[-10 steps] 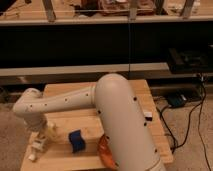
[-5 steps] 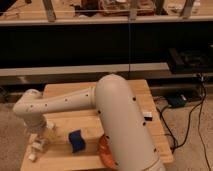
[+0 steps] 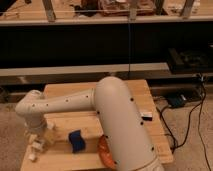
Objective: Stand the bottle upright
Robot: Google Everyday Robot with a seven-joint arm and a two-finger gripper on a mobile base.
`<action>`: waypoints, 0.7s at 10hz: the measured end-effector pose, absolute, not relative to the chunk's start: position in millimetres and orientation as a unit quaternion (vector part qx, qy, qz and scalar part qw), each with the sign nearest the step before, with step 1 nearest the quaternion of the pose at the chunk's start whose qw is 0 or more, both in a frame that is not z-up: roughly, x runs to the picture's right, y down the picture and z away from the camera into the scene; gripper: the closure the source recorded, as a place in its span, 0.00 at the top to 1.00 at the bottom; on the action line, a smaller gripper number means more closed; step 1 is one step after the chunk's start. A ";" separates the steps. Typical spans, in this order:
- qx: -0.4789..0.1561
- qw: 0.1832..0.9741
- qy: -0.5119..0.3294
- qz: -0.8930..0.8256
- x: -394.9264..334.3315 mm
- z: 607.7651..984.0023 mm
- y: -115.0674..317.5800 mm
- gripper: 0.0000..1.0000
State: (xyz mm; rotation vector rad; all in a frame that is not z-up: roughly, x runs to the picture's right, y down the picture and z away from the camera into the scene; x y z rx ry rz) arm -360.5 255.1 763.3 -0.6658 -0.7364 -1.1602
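Note:
My white arm reaches from the bottom middle across the wooden table (image 3: 125, 95) to its left front corner. The gripper (image 3: 36, 146) hangs there, just above the table top near the left edge. A small slim whitish shape, which looks like the bottle (image 3: 49, 130), lies right beside the gripper on its right. I cannot tell whether the gripper touches it or holds it. The arm's wrist hides part of it.
A blue sponge (image 3: 76, 141) lies right of the gripper. An orange object (image 3: 103, 150) shows at the table's front, partly behind my arm. A small black and white item (image 3: 146, 116) lies near the right edge. Cables (image 3: 195, 120) run on the floor at right. Dark shelving (image 3: 100, 45) stands behind.

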 end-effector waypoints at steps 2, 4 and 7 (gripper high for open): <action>-0.306 0.720 -0.338 -0.523 -360.2 765.8 256.2 0.79; -0.306 0.719 -0.341 -0.522 -361.0 766.3 257.0 0.65; -0.313 0.719 -0.340 -0.519 -359.8 768.3 255.6 0.37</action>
